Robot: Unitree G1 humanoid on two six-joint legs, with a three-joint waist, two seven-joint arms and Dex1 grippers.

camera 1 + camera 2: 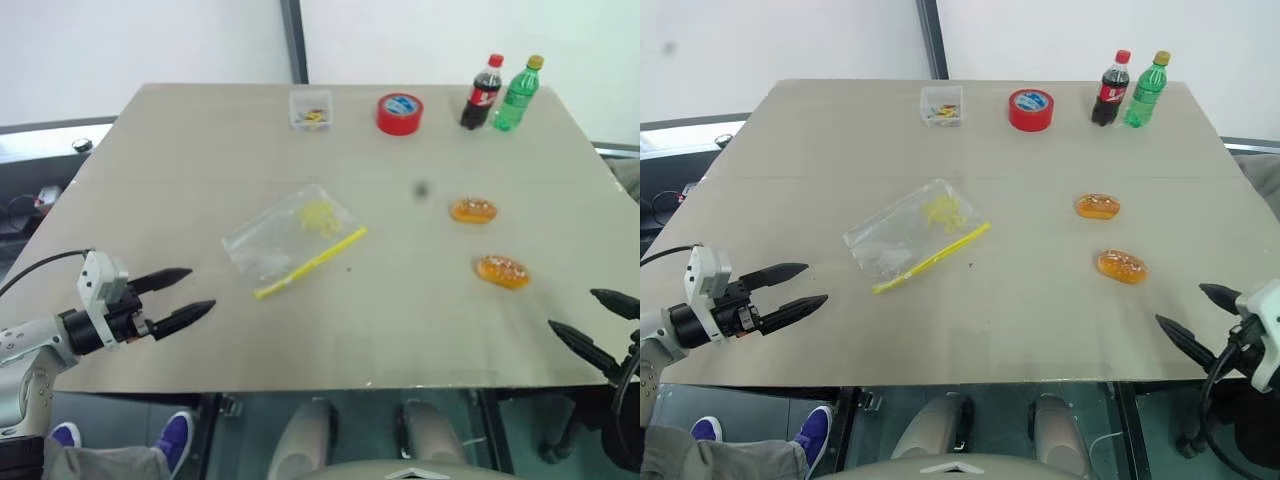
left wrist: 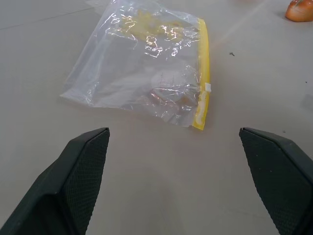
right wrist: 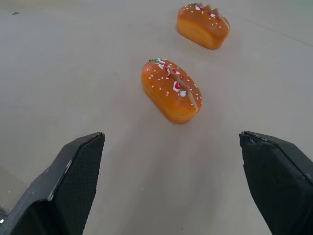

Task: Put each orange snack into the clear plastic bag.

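Observation:
Two orange snacks lie on the right half of the table, one nearer me [image 1: 502, 271] [image 3: 172, 90] and one farther back [image 1: 473, 210] [image 3: 203, 25]. The clear plastic bag [image 1: 290, 238] [image 2: 146, 63] lies flat mid-table, its yellow seal strip toward me and to the right. My left gripper [image 1: 180, 296] hovers open over the front left of the table, pointing at the bag. At the front right edge, my right gripper [image 1: 595, 318] is open and empty, aimed at the nearer snack.
Along the far edge stand a small clear box [image 1: 311, 109], a red tape roll [image 1: 400, 113], a cola bottle [image 1: 481, 92] and a green bottle [image 1: 517, 94]. The beige table [image 1: 400, 330] is bare between the bag and the snacks.

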